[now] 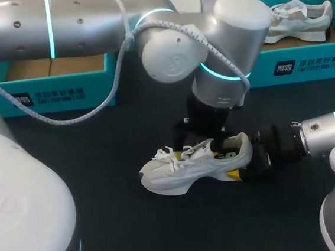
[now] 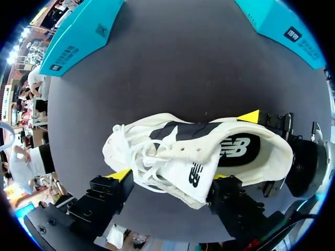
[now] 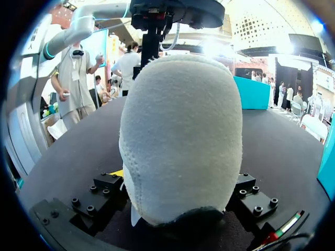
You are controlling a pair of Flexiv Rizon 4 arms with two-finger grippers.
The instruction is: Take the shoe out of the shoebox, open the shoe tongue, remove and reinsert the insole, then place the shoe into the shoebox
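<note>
head view, left to right: a teal shoebox sits at ten o'clock on the dark table, with brown cardboard showing inside. the left arm enters at ten o'clock and bends over the middle. its left gripper hangs down onto the collar of the white shoe. the shoe stands on its sole just off centre toward five o'clock, toe to nine o'clock and heel to three, on the table and outside both boxes. the right gripper is at the heel, on the right arm entering at four o'clock. a second shoebox at two o'clock holds the other shoe.

left wrist view: the left gripper's fingers are spread wide along the near side of the shoe. the laces and the tongue lie between them, the tongue folded out over that side. i cannot tell whether either tip presses on anything. the dark insole shows in the opening beyond the tongue. a yellow tip of the right gripper rests against the far side of the heel.

right wrist view: the heel fills the gap between the right gripper's fingers, which touch it on both sides and pinch it.
</note>
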